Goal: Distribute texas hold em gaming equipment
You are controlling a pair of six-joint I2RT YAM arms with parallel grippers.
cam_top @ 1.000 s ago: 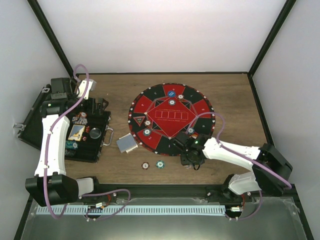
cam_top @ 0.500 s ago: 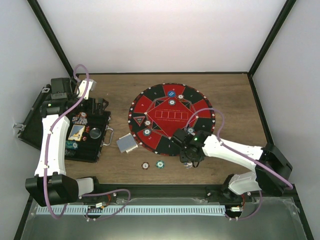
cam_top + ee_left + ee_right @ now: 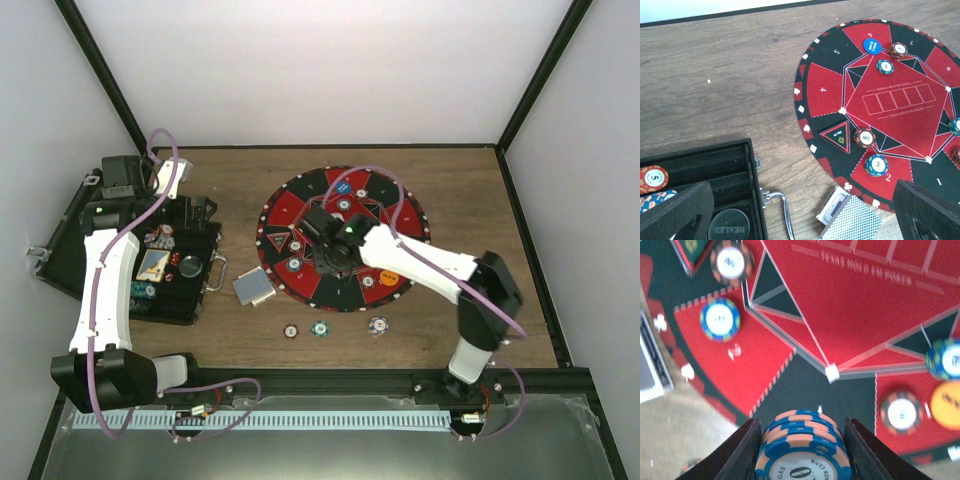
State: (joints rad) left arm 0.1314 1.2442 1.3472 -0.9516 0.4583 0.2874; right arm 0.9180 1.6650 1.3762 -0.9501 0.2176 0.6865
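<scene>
My right gripper point(image 3: 322, 243) reaches over the round red-and-black poker mat point(image 3: 400, 215). In the right wrist view it point(image 3: 802, 440) is shut on a small stack of blue-and-orange striped chips point(image 3: 802, 452), held above a black wedge of the mat. Single chips point(image 3: 720, 318) point(image 3: 731, 261) lie on the mat's left side, and another chip point(image 3: 901, 412) sits beside an orange disc point(image 3: 947, 402). A blue disc point(image 3: 343, 186) lies at the far rim. The grey-backed card deck point(image 3: 253, 287) lies beside the mat. My left gripper point(image 3: 800, 220) is open and empty above the black case.
The black hinged case point(image 3: 170, 265) sits open at the left with chips point(image 3: 652, 177) and a dealer button point(image 3: 727, 225) inside. Three loose chips point(image 3: 289, 330) point(image 3: 320, 327) point(image 3: 378, 325) lie on the wood in front of the mat. A black triangle marker point(image 3: 838, 136) is on the mat.
My right arm has swung from the mat's near edge up and left over the mat's middle, carrying the chip stack. One chip and the orange disc now show where it was. The left arm has not moved.
</scene>
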